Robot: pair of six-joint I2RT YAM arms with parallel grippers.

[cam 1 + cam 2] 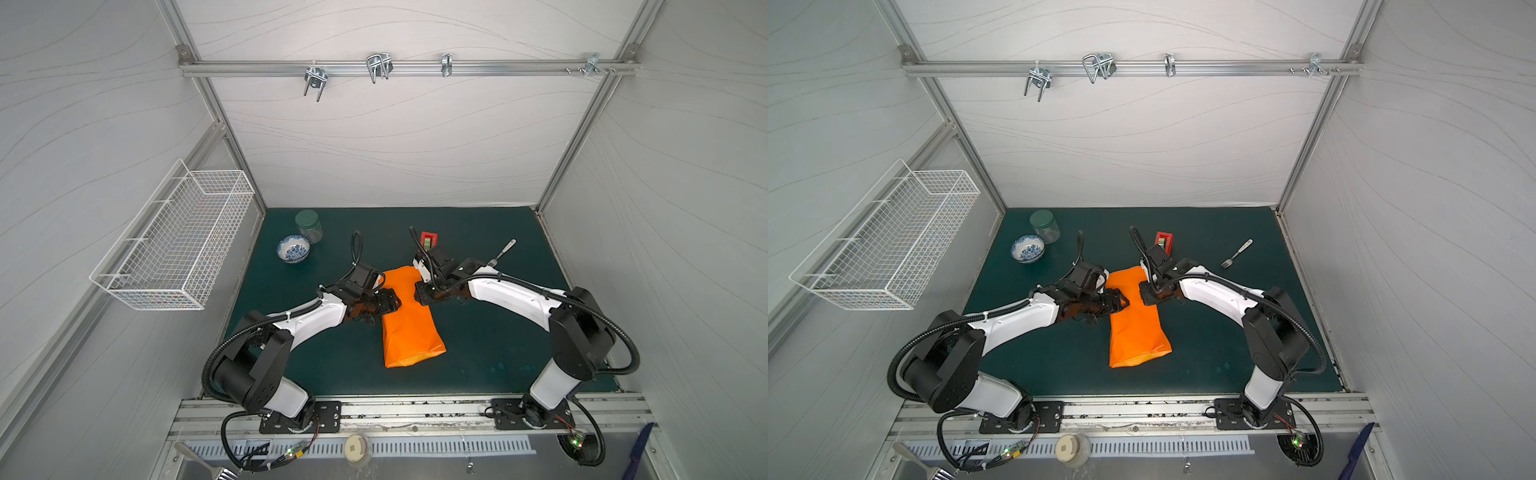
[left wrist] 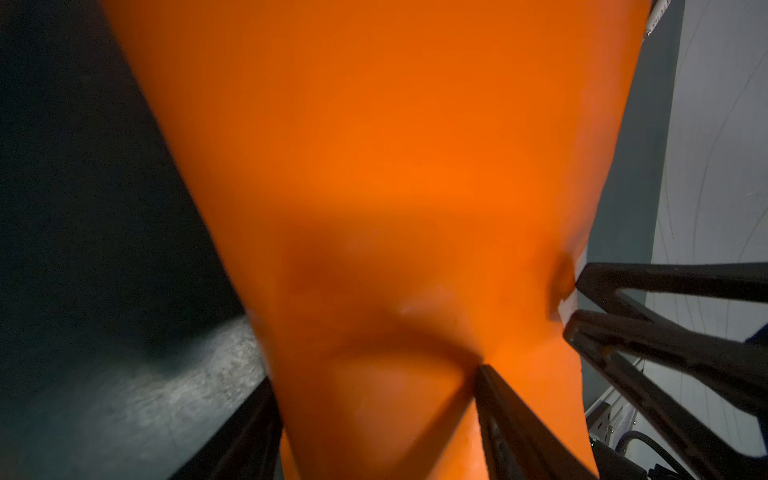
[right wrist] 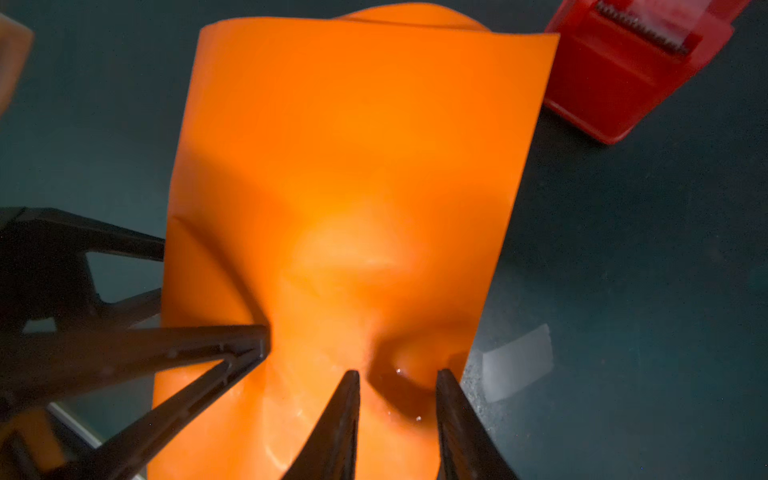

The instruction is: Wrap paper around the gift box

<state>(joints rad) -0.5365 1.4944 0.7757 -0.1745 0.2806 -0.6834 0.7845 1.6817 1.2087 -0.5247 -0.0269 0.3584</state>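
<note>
A: How far along is the wrapping?

B: Well on, I'd judge, but not finished. The large, glossy, bright orange paper [image 1: 409, 328] lies in the middle of the dark green desk [image 1: 498, 340] as a long, flattish sleeve. Its near end looks creased over and shut.

A: And the gift box?

B: Not visible anywhere. It is presumably inside the sleeve, though I can't say in which part.

A: The arms?

B: Both are at the sleeve's far half. The left gripper [image 3: 214, 293] comes in from the left, its jaws spread wide and clamping nothing. One fingertip [image 3: 257, 336] dents the top of the paper and the other sits at its left edge. The right gripper [image 3: 397, 390] has its jaws a little apart, tips on the paper by the right edge with a hollow between them. Whether they pinch anything, I can't tell. A short strip of clear tape [image 3: 519, 361] juts from that edge onto the desk.

A: What remains?

B: The far end gapes as an open arch, just short of the red plastic tape dispenser [image 3: 623, 70]. It wants folding and taping, and the seam may need pressing too.
</note>
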